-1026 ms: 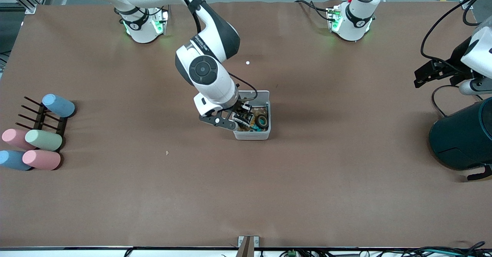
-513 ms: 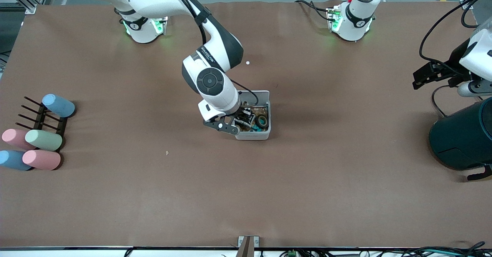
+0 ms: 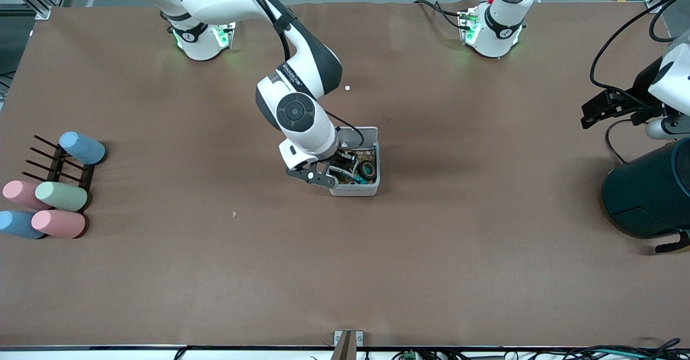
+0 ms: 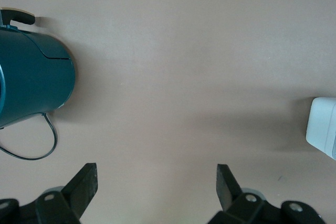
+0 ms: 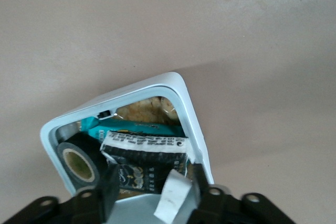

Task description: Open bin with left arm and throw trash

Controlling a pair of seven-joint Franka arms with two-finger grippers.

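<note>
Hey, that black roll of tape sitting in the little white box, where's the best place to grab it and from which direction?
Probably from straight above. The black roll of tape lies among other trash inside the small white plastic box, whose walls block any sideways approach. Pinch its ring wall, one finger in the open core, one outside. The right gripper is already over the box.

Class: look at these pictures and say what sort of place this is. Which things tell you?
Probably a robotics lab: two robot arms bolted to a brown-covered table, cables along its edge, and staged props, namely the small white bin of trash and pastel cups on a rack.
</note>
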